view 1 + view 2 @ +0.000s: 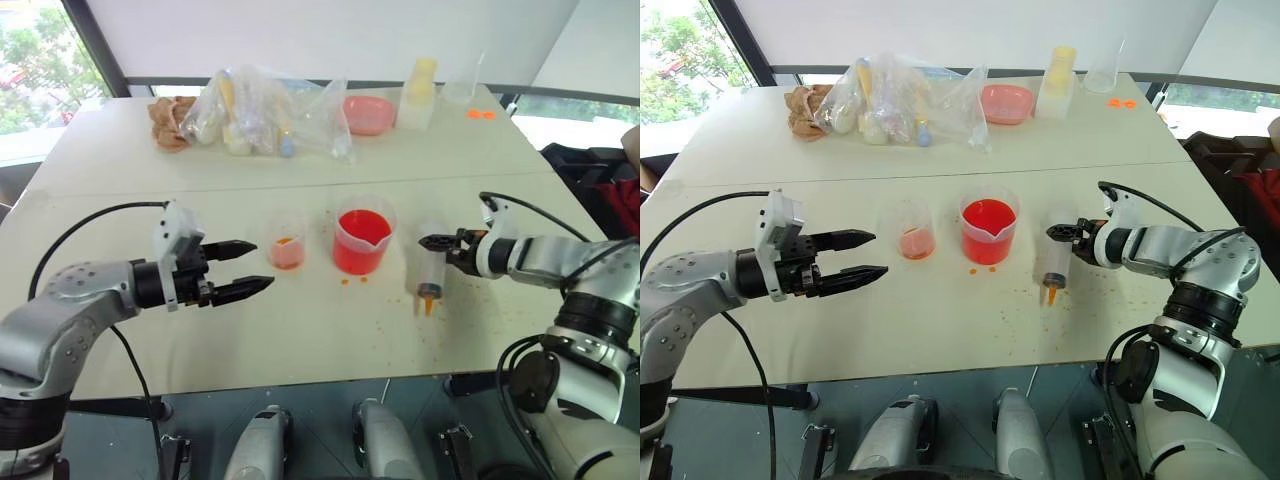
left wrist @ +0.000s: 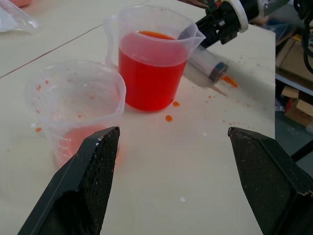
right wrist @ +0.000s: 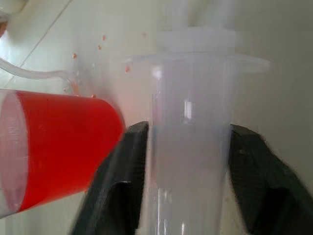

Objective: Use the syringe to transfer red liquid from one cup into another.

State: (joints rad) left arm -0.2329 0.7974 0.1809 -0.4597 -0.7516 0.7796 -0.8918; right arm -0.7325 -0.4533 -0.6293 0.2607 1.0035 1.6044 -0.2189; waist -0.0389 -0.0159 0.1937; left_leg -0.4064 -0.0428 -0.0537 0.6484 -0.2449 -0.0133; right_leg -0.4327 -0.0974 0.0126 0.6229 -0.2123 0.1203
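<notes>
Syringe (image 1: 431,278) barrel clear, nozzle stained orange.

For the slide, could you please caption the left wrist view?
Open left gripper faces the small cup and red-filled beaker.

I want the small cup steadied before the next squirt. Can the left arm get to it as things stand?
Probably yes. The left gripper is open, pointing at the small cup, with bare table between them; the beaker stands beyond the cup.
</notes>
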